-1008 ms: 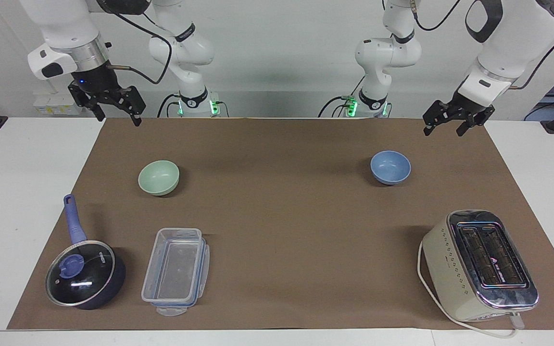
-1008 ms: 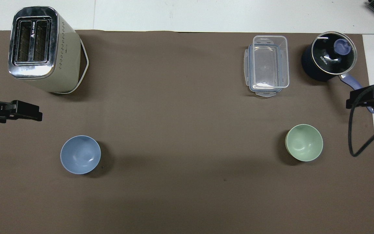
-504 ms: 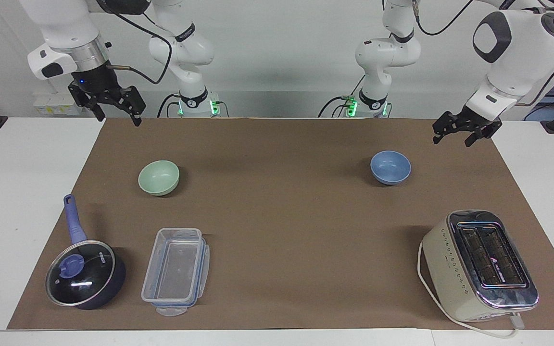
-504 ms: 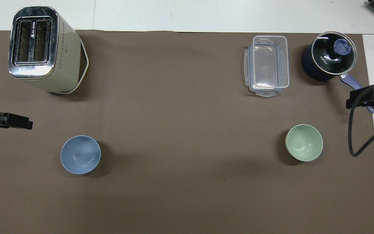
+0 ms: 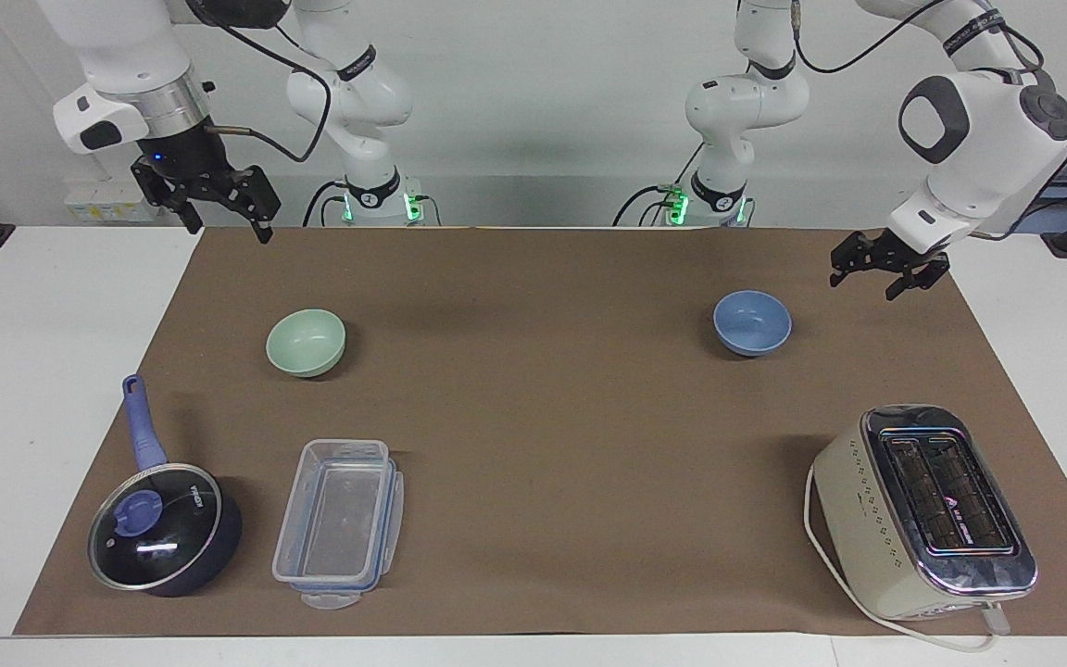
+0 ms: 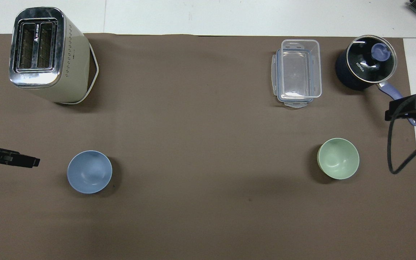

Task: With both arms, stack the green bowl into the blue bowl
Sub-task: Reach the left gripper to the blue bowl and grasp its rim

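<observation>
Nearby, blue bowl (image 5: 752, 321) beside raised left gripper (image 5: 876, 275) (fingers parted), untouched

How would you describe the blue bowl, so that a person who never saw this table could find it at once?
Start from the big cream toaster at the left arm's end of the brown mat. Nearer to the robots than the toaster stands a small round bowl, alone and empty: the blue bowl. The only other bowl, the green bowl, is pale green and sits toward the right arm's end.
</observation>
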Controlling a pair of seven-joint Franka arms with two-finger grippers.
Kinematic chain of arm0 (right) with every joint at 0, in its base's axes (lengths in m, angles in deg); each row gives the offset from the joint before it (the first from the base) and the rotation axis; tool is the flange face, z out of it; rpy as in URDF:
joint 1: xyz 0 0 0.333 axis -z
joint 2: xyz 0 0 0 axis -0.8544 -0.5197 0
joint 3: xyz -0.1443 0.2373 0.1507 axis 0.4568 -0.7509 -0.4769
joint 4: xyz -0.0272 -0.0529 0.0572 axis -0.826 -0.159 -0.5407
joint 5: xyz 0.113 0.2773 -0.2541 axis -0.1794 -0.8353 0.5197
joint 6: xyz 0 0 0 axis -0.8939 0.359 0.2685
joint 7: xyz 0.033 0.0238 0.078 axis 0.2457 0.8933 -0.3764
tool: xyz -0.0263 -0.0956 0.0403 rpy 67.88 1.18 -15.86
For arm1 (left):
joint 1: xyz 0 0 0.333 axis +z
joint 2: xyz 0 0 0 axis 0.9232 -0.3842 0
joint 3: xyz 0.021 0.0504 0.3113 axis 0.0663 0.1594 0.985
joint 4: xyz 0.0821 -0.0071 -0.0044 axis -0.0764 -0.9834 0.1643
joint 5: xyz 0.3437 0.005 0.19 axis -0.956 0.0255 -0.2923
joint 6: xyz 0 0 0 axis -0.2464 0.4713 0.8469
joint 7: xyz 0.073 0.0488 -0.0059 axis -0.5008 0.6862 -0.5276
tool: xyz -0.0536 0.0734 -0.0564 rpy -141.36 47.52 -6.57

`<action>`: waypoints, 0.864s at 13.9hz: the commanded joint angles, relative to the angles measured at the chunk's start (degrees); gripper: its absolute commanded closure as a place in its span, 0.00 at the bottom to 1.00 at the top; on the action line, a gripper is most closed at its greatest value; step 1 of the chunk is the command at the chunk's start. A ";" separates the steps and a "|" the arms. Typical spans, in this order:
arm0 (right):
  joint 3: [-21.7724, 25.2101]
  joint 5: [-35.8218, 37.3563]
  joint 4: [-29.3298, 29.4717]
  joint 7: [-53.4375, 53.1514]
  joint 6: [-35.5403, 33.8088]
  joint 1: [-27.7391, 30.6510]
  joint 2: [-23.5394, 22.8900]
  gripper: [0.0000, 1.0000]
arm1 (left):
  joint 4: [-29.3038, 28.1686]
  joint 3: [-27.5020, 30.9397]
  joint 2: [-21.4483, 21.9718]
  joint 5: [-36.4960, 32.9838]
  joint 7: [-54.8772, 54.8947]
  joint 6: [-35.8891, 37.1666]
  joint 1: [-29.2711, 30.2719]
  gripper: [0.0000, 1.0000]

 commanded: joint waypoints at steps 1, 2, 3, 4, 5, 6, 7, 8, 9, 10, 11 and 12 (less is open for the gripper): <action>-0.20 -1.23 -1.38 -0.65 1.15 0.49 1.03 0.00 | -7.13 -0.64 2.61 1.69 2.55 -6.19 2.20 0.00; -0.20 -1.23 -1.38 -0.65 1.15 0.49 1.03 0.00 | -8.80 -0.64 2.52 3.96 2.64 -8.04 2.11 0.00; -0.20 -1.23 -1.38 -0.65 1.15 0.49 1.03 0.00 | -11.52 -0.64 2.52 7.46 2.81 -11.19 2.11 0.00; -0.20 -1.23 -1.38 -0.65 1.15 0.49 1.03 0.00 | -14.24 -0.64 2.17 8.80 3.60 -14.79 1.41 0.00; -0.20 -1.23 -1.38 -0.65 1.15 0.49 1.03 0.00 | -16.70 -0.64 1.91 8.90 3.60 -18.13 0.80 0.00; -0.20 -1.23 -1.38 -0.65 1.15 0.49 1.03 0.00 | -18.56 -0.64 1.82 9.07 3.52 -20.77 0.01 0.00; -0.20 -1.23 -1.38 -0.65 1.15 0.49 1.03 0.00 | -19.71 -0.72 1.55 10.29 3.52 -22.45 -0.26 0.00; -0.20 -1.23 -1.38 -0.65 1.15 0.49 1.03 0.00 | -20.67 -0.72 1.29 11.87 3.52 -23.51 -0.87 0.20; -0.20 -1.23 -1.38 -0.65 1.15 0.49 1.03 0.00 | -21.12 -0.72 0.94 13.02 3.52 -24.65 -1.31 0.53; -0.20 -1.23 -1.38 -0.65 1.15 0.49 1.03 0.00 | -21.21 -0.72 0.85 13.12 3.43 -24.93 -1.66 0.84; -0.20 -1.23 -1.38 -0.65 1.15 0.49 1.03 0.00 | -21.21 -0.72 0.76 13.21 3.43 -24.84 -1.76 1.00; -0.20 -1.23 -1.38 -0.65 1.15 0.49 1.03 0.00 | -21.04 -0.64 0.67 13.12 3.34 -24.67 -1.76 1.00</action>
